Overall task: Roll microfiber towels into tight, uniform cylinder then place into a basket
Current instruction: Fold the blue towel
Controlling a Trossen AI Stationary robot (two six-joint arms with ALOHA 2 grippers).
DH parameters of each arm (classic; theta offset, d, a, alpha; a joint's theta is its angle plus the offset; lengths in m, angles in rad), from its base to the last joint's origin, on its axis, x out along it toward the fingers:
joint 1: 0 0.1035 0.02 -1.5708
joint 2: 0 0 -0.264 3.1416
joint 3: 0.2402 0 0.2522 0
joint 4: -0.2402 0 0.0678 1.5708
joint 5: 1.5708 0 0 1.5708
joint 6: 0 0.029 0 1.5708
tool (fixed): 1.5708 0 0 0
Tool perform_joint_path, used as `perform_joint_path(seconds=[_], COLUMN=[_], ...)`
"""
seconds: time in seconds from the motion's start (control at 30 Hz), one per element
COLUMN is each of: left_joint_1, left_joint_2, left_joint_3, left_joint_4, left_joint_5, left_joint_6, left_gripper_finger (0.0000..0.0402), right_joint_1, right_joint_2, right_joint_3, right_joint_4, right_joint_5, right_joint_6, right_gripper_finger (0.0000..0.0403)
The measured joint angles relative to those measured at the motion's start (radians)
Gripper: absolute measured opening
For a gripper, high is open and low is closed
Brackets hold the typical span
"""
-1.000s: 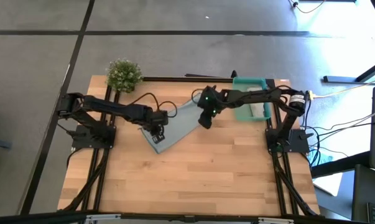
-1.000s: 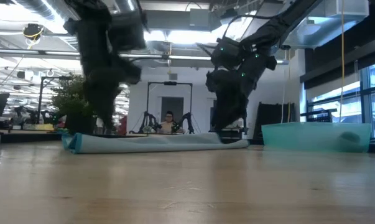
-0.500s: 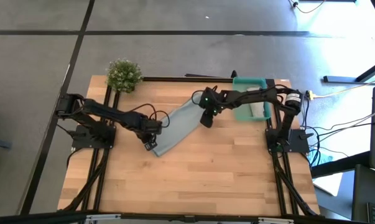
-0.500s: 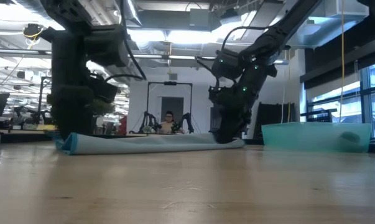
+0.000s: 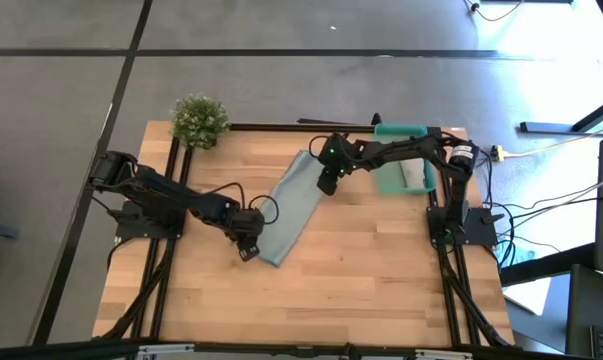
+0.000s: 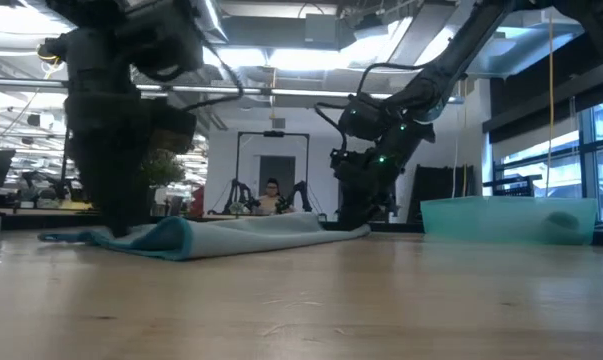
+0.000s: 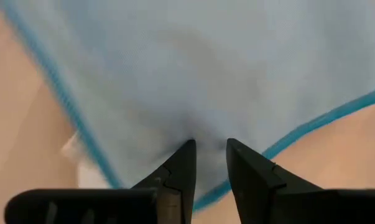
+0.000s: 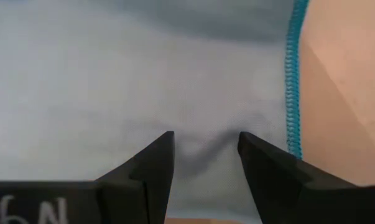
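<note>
The light blue towel (image 5: 291, 205) lies flat on the wooden table, long and narrow, running from the far middle toward the near left. My left gripper (image 5: 249, 250) is part open on its near end. My right gripper (image 5: 326, 185) is part open on its far end, beside the teal bin (image 5: 401, 131). The pale grey-beige towel (image 5: 413, 176) lies inside the bin. In the low view the towel's near end (image 6: 171, 236) is bunched up under my left arm. My left gripper presses on the towel near its teal-stitched edge (image 7: 206, 134) with its two fingers apart, close to the near corner. The fingers come from above, pointing down. The towel lies on the table. My right gripper rests on the towel (image 8: 206, 140) with its two fingers apart, a little in from the teal-stitched edge (image 8: 291, 93). The fingers come from above, pointing down. This far end lies flat on the table.
A small bushy green plant (image 5: 199, 120) stands at the table's far left corner. The bin stands at the far right, close to my right arm. Bare wood fills the near half of the table (image 5: 361, 290). A person shows far off in the room (image 6: 271, 195).
My left gripper has gone toward the table's near edge, dragging the towel's near end with it. The towel has been turned on the table, while its far end has stayed under my right gripper.
</note>
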Motion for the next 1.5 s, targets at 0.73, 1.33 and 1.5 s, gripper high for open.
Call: perform_joint_path(seconds=[0.73,1.33,1.5], left_joint_1=[0.009,-0.062,-0.054], left_joint_2=[-0.057,0.03,0.021], left_joint_3=[-0.023,-0.027,-0.027], left_joint_4=[-0.128,0.145,0.152], left_joint_5=[-0.138,-0.062,-0.066], left_joint_6=[0.003,0.004,0.004], left_gripper_finger=[0.0085,0.0085,0.0085], right_joint_1=[0.229,0.134,0.13], right_joint_2=[-0.029,0.06,0.026], right_joint_3=[0.083,0.084,0.082], right_joint_4=[-0.111,0.013,-0.003], right_joint_5=[-0.202,-0.151,-0.175], right_joint_6=[-0.076,-0.074,-0.19], right_gripper_finger=[0.0184,0.0184,0.0184])
